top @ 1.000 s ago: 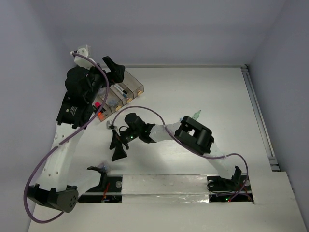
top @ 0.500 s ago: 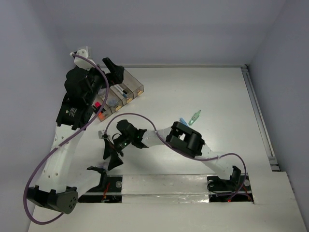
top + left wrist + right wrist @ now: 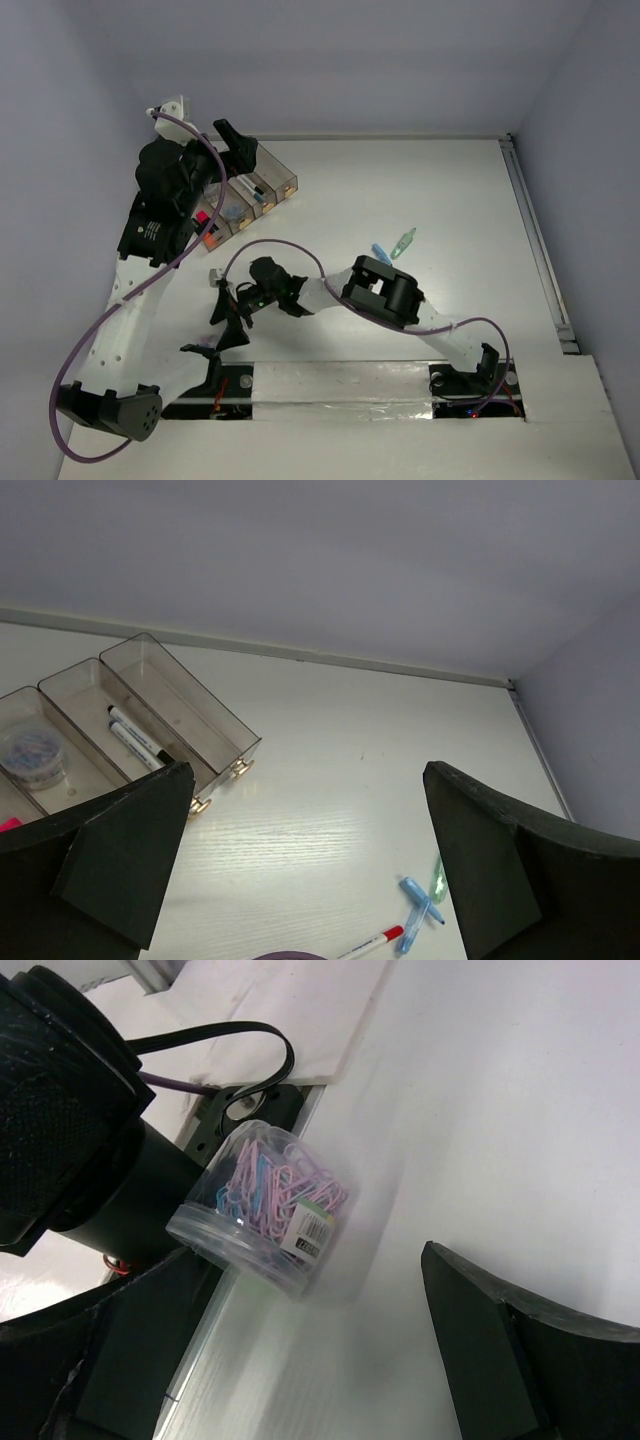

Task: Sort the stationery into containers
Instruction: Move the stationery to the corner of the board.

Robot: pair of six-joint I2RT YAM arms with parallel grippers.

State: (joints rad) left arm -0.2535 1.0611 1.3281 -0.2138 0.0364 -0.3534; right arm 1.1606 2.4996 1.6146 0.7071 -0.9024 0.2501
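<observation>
Left jaws: wide apart, gripping nothing, high over the containers (image 3: 190,705).
Right jaws: wide apart, low over the tabletop (image 3: 330,730), close to the left arm's base.
Clear tub (image 3: 265,1205): full of coloured paper clips, just ahead of the right jaws, touching neither finger.
Containers: two pens (image 3: 135,738) in one bin, a round clear tub in the next.
Loose on tabletop: blue clip (image 3: 413,900), green clip (image 3: 438,875), red-tipped pen (image 3: 370,944), well apart from the containers.
</observation>
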